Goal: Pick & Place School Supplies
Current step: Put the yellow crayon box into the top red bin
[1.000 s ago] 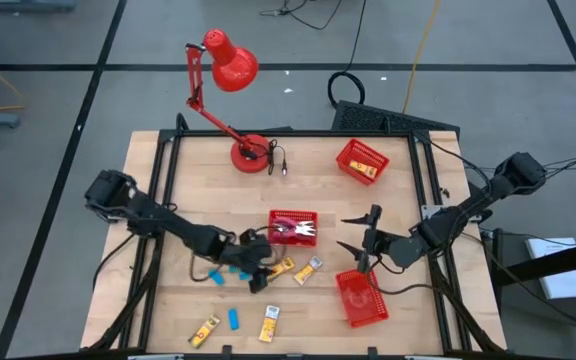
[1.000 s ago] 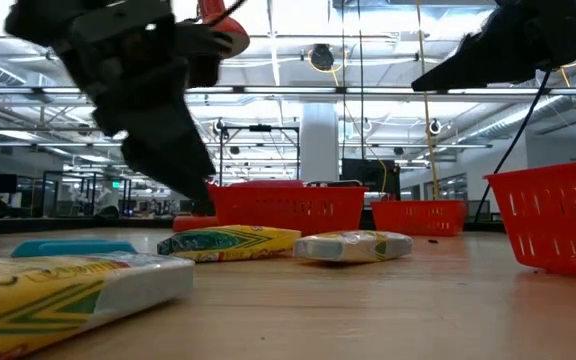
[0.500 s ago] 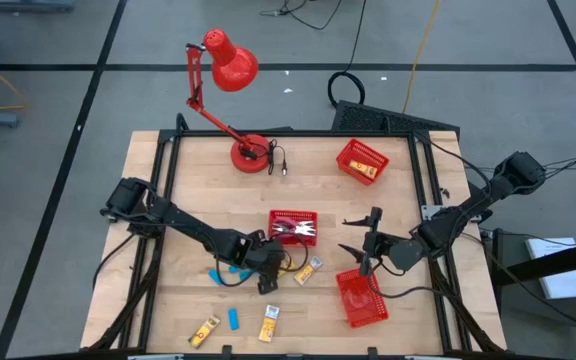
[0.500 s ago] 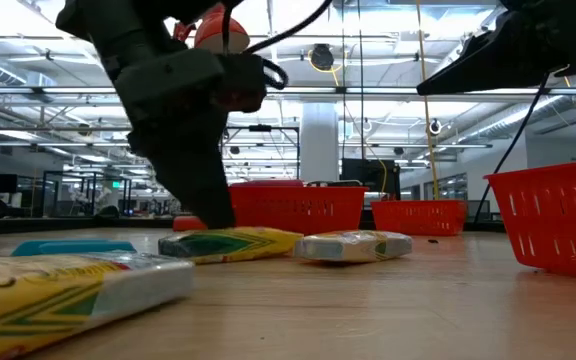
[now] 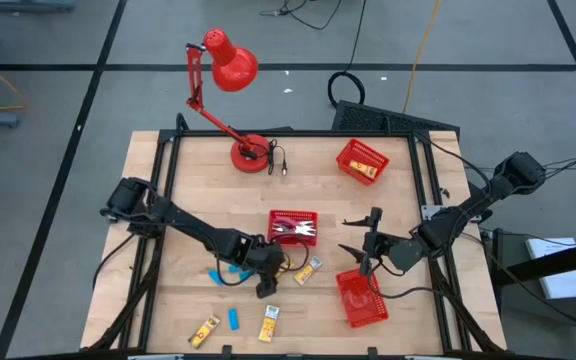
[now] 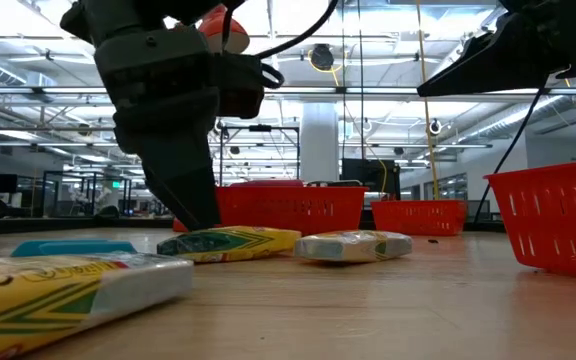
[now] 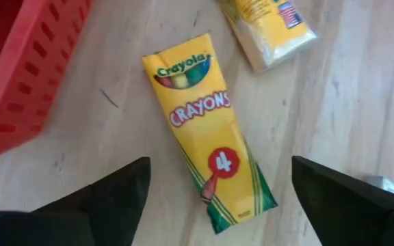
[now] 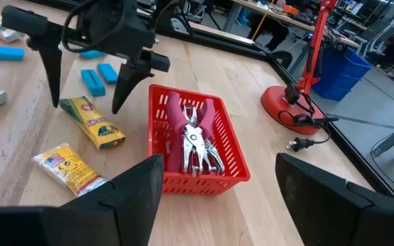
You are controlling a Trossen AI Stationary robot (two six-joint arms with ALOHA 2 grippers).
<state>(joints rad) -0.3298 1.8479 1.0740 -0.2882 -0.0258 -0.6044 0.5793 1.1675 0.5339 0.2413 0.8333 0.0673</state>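
Note:
A yellow crayon packet [image 7: 207,157] lies flat on the wooden table, just near of the centre red basket [image 5: 293,228]. That basket holds red-handled metal tools [image 8: 193,140]. My left gripper [image 7: 217,167] is open, low over the packet, with one finger on each side of it. I cannot see it touch. A second yellow-and-white packet [image 5: 308,270] lies just to the right. Blue blocks [image 5: 236,270] lie to the left. My right gripper [image 5: 346,235] hangs open above the table, right of the centre basket.
Another red basket [image 5: 360,297] stands near the table's near right edge. A third [image 5: 361,160] stands at the far right, with yellow items in it. Two yellow packets [image 5: 204,330] [image 5: 270,323] and a blue block [image 5: 233,318] lie along the near edge. The red lamp's base [image 5: 251,153] stands at the far edge.
My left arm has barely moved, and its gripper has come down slightly over the crayon packet, opening wider. The packet has stayed where it was. My right arm has kept still.

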